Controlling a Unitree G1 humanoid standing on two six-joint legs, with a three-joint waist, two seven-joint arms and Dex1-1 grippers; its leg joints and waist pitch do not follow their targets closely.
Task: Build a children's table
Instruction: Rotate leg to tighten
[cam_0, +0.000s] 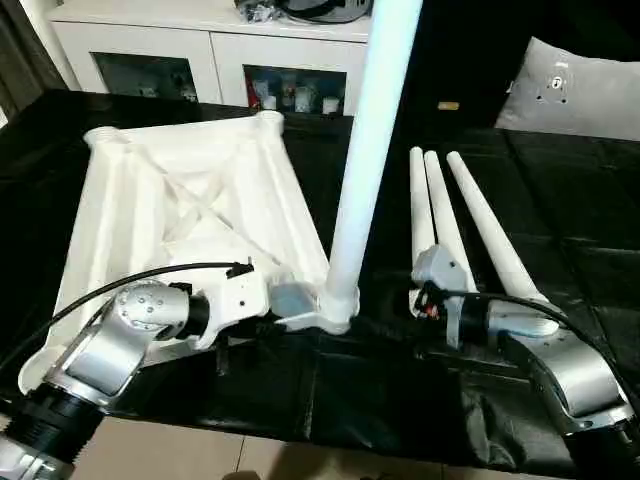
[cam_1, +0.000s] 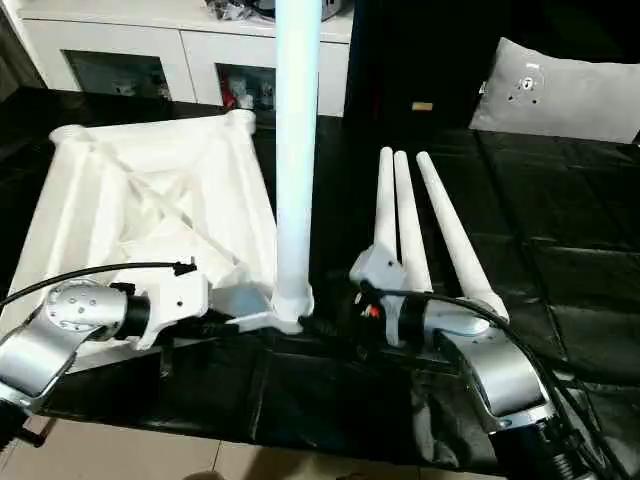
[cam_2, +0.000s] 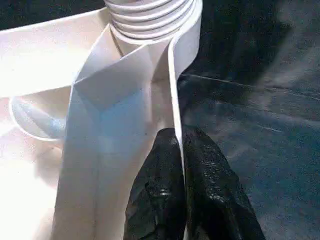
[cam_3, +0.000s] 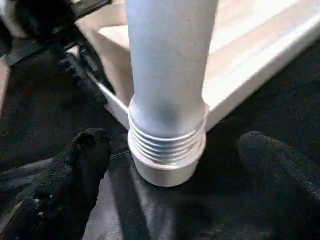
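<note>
no readable text, labels or numbers anywhere

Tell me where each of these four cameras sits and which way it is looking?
Left eye: on the head, looking down over both silver forearms at the upside-down table top.
Right eye: beside it, same scene, three loose legs.
Left wrist: along the left gripper pinching the top's rim.
Right wrist: between the open right gripper fingers.
Both wrist views share the upright leg.

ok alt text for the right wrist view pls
A white table leg stands upright, its threaded base seated in a corner socket of the upturned white tabletop. The right gripper sits open, its two black fingers apart on either side of the socket, over a black-covered surface.
</note>
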